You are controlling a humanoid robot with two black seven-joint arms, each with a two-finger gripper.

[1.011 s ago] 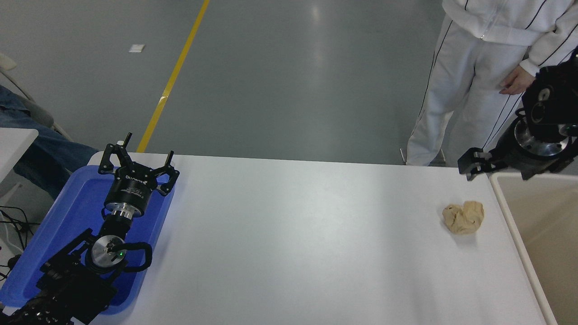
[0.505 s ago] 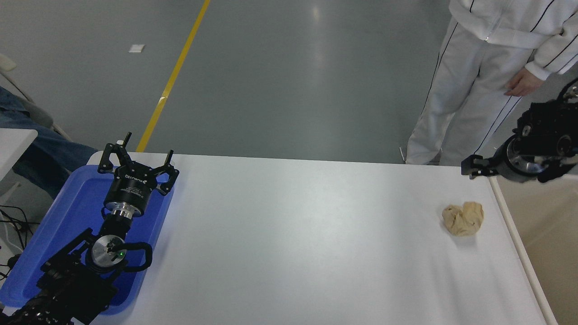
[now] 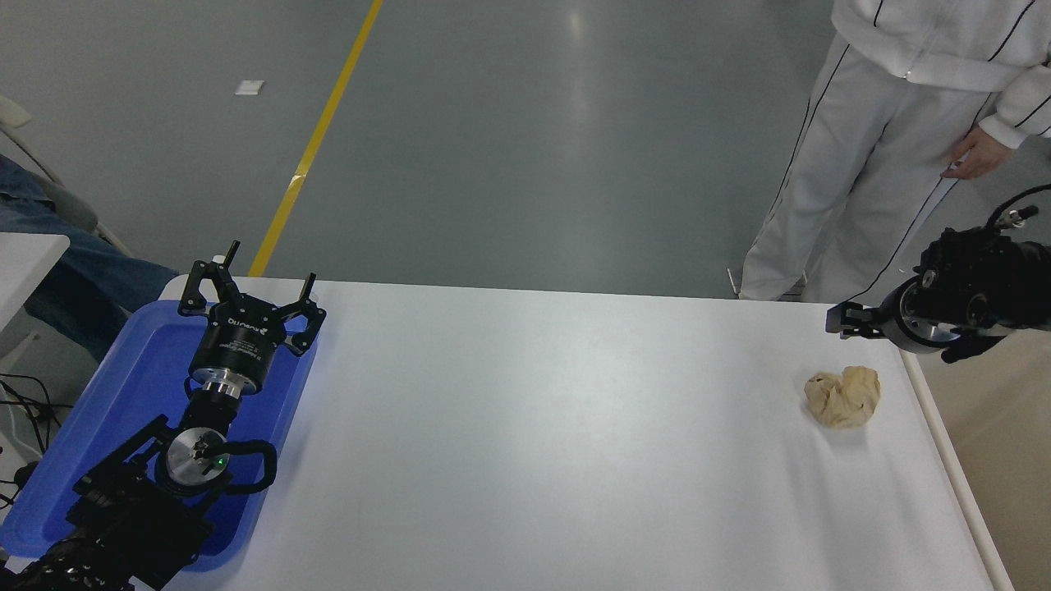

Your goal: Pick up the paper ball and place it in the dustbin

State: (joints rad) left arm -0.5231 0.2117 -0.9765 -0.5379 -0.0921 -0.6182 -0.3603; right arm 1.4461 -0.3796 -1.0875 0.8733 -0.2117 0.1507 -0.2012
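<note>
the paper ball [image 3: 843, 396] lies on the white table [image 3: 542, 443] near its right edge, a tan, wrinkled wad resting free, with nothing touching it. just to its right, beyond the table's edge, the dustbin [image 3: 944, 439] shows only as a cream rim and part of a beige inner wall running down the right side of the view; the ball sits beside it, outside it.

the right gripper [image 3: 846, 319] comes in from the right edge, held above the far right corner of the table and pointing left. it is on the far side of the ball and apart from it, holding nothing. only a small dark tip of it shows past the round metal wrist, so how far open it is cannot be told.

the left gripper [image 3: 246, 287] is parked at the lower left over the blue tray [image 3: 123, 386], its fingers spread apart and empty.

a person in white clothes with thin dark stripes [image 3: 887, 139] stands on the far side of the table at the right, one hand [image 3: 973, 156] hanging by the hip. a yellow line [image 3: 316, 135] runs across the grey floor beyond the table.
</note>
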